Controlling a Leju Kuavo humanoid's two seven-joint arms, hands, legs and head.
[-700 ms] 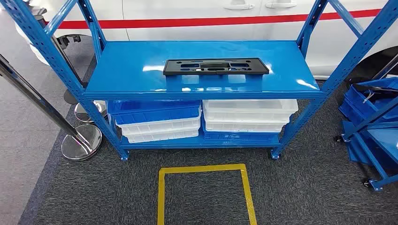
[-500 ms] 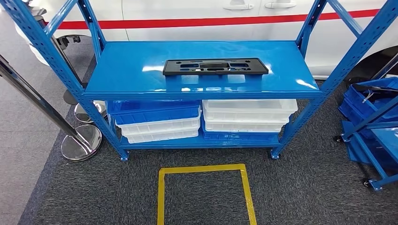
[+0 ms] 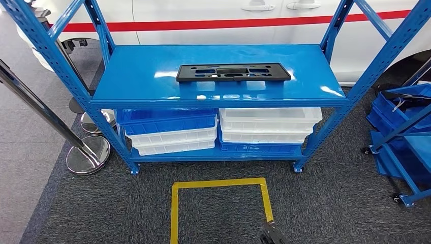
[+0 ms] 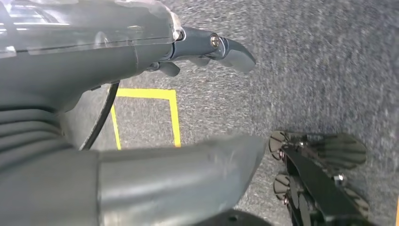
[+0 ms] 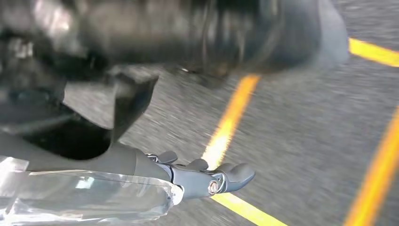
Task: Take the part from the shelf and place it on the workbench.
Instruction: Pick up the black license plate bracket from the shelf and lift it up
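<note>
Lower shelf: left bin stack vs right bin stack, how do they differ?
The left bin stack has a blue bin on top and white bins beneath; the right bin stack has white bins on top and a blue one at the bottom. The left stack's bins sit slightly skewed, the right stack's squarer. Both rest on the rack's lower shelf.

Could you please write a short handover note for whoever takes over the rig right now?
Left hand: holds nothing, fingers apart, hanging over the carpet.
Right hand: holds nothing too, low over the yellow floor tape.
Part: flat on the top level of the blue shelf, untouched.
Done: nothing yet.
Left: reach in, grasp the part, carry it to the workbench.
</note>
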